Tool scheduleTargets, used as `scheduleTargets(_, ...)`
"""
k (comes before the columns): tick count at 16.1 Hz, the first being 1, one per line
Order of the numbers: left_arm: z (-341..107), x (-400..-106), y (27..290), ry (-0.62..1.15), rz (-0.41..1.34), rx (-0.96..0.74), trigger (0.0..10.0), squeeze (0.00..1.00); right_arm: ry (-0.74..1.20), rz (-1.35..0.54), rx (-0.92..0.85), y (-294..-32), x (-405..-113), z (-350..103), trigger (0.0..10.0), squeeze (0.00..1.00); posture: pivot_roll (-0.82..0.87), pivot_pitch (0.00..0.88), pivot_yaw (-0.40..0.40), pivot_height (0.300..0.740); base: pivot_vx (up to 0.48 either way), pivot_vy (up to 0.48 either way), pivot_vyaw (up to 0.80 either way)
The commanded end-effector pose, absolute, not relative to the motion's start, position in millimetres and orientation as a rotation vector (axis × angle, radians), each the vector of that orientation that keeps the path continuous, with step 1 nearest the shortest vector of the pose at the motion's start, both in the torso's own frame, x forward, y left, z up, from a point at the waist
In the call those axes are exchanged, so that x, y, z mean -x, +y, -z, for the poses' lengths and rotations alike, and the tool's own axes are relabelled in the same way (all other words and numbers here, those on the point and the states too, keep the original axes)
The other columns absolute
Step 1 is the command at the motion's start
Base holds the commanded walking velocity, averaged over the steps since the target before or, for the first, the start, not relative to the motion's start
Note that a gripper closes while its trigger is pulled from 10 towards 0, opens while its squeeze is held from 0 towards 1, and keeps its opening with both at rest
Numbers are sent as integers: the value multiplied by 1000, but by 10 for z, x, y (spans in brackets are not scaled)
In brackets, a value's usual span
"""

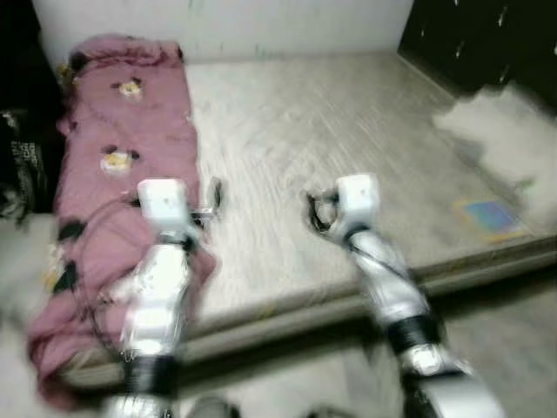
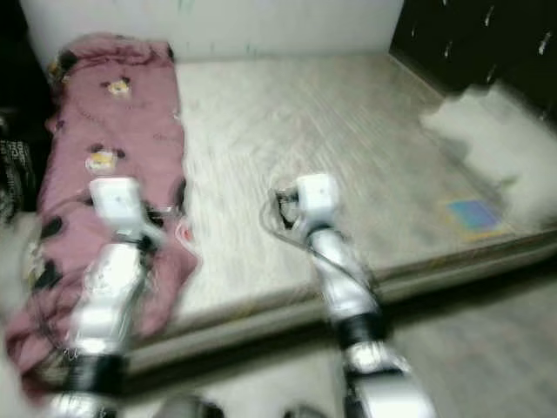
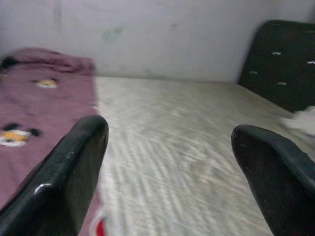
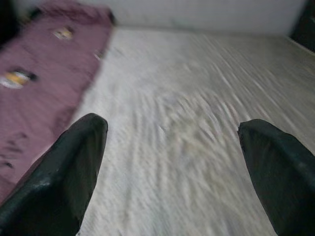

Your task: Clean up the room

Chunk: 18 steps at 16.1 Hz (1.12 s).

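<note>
Here, a bare mattress (image 1: 348, 157) fills the view, with a pink quilt (image 1: 122, 174) along its left side. Left gripper (image 3: 170, 162) and right gripper (image 4: 172, 162) hover spread wide, empty. Likely approach step; next, grasp the quilt's edge.

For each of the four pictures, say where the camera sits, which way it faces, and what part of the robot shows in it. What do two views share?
Left eye: head, looking down at the mattress; both arms show.
Right eye: the same, slightly offset.
Left wrist: looks along the left gripper, open, towards the wall.
Right wrist: looks along the right gripper, open, over the mattress.
All share the pink blanket.
</note>
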<state>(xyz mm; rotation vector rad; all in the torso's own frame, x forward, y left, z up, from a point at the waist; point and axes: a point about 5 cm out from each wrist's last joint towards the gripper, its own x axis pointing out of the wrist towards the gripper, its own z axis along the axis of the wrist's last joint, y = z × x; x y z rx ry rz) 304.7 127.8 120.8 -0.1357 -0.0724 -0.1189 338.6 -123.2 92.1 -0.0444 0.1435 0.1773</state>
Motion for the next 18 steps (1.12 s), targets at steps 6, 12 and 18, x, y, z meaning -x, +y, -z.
scheduleTargets(6,-1234,-3066,1342,-77,97,123,10000,0,118,-194,36,-1166,-3417,-998,10000,0,85,0,-48,740,0,480,0)
scheduleTargets(12,-1234,-3070,1341,-76,94,121,10000,0,116,-196,41,-1161,-3417,-1000,10000,0,85,0,-48,740,0,480,0)
scheduleTargets(18,-1257,-3074,1321,-95,99,96,10000,0,118,-198,41,-1159,-3422,-1000,10000,0,87,0,-48,740,0,160,0)
